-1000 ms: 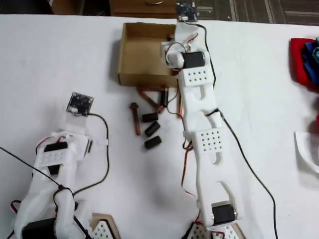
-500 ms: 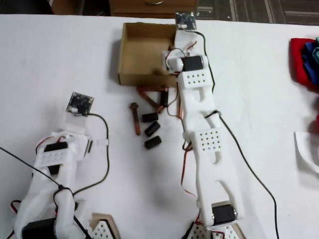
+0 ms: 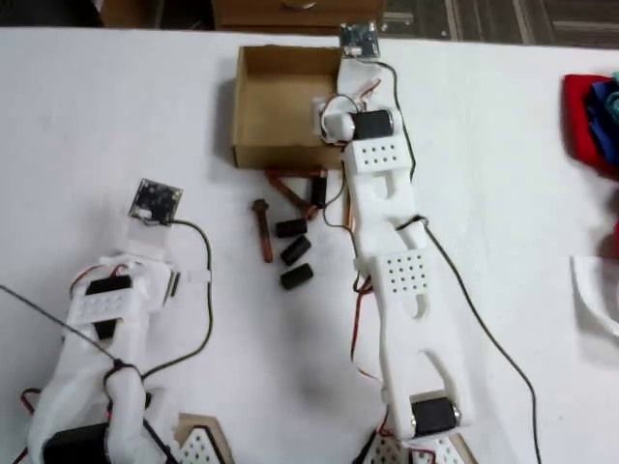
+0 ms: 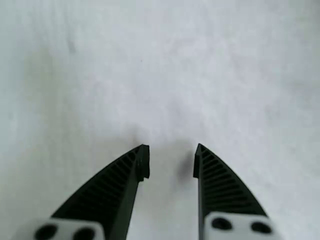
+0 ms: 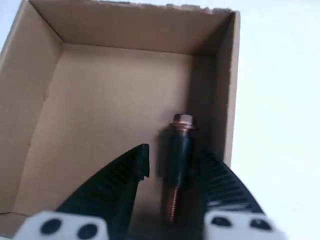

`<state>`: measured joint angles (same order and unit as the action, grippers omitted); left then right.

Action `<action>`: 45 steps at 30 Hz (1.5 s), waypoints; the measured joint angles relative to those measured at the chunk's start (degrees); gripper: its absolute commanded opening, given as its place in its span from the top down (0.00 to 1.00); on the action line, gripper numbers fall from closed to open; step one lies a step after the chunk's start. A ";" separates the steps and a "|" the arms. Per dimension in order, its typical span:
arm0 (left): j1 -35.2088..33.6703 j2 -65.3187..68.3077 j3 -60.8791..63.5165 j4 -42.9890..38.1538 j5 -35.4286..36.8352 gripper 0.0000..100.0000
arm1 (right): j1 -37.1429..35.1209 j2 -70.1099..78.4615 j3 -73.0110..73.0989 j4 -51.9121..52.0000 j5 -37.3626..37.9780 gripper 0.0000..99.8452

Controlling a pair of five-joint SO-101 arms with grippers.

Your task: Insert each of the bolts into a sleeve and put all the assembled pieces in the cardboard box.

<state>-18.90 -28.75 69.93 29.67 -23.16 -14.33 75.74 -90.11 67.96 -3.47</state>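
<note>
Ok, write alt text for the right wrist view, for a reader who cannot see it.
A copper bolt inside a black sleeve sits between the open black fingers of the right gripper, over the floor of the cardboard box and close to one side wall. The bolt's head points away from the camera.

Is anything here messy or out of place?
Nothing looks damaged. Loose bolts and sleeves lie jumbled at odd angles on the table beside the box. One sleeved bolt lies inside the box, between the open fingers of the right claw.
</note>
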 measured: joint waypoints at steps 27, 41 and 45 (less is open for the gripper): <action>0.00 0.00 0.00 0.00 0.00 0.83 | 0.18 -22.86 1.05 32.09 0.00 0.89; 0.00 0.00 0.00 0.00 0.00 0.83 | -10.29 -55.03 68.84 26.29 0.00 0.84; 0.00 0.00 0.00 0.00 0.00 0.83 | -14.15 -53.01 76.92 19.69 8.00 0.83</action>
<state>-18.90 -28.75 69.93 29.67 -23.16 -28.48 22.73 -13.19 87.65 4.53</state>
